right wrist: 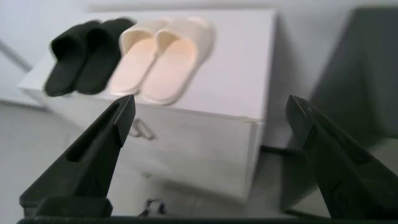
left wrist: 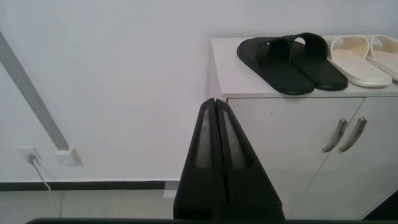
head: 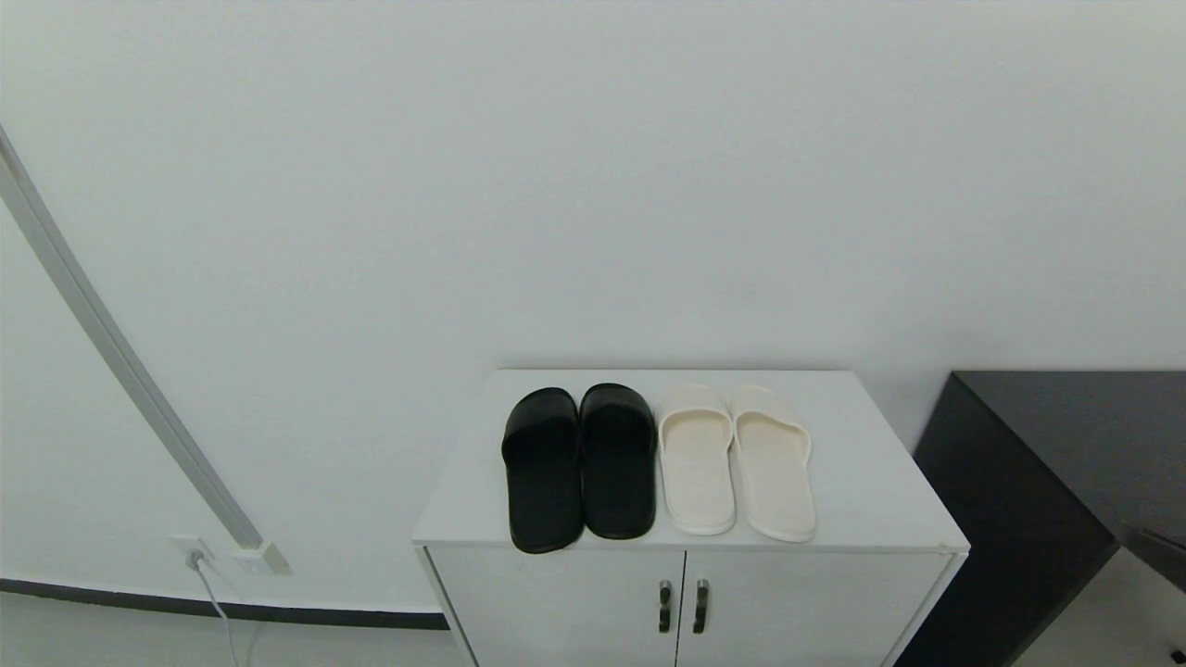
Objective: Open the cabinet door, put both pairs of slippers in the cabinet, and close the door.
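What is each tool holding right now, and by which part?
Nothing. The left tool is shut on air, the right tool open and empty. The black slippers and cream slippers lie on the cabinet.

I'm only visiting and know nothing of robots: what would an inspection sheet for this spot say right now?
Surface: white cabinet top, holding both pairs.
Job's things: black slippers and cream slippers side by side; cabinet doors shut, handles meeting at the middle.
Clutter: nothing seen.
Grippers: left gripper fingers shut, holding nothing; right gripper fingers open, holding nothing.
Cables: cable plugged into a wall socket left of the cabinet.
Surroundings: white wall behind; dark furniture right of the cabinet.
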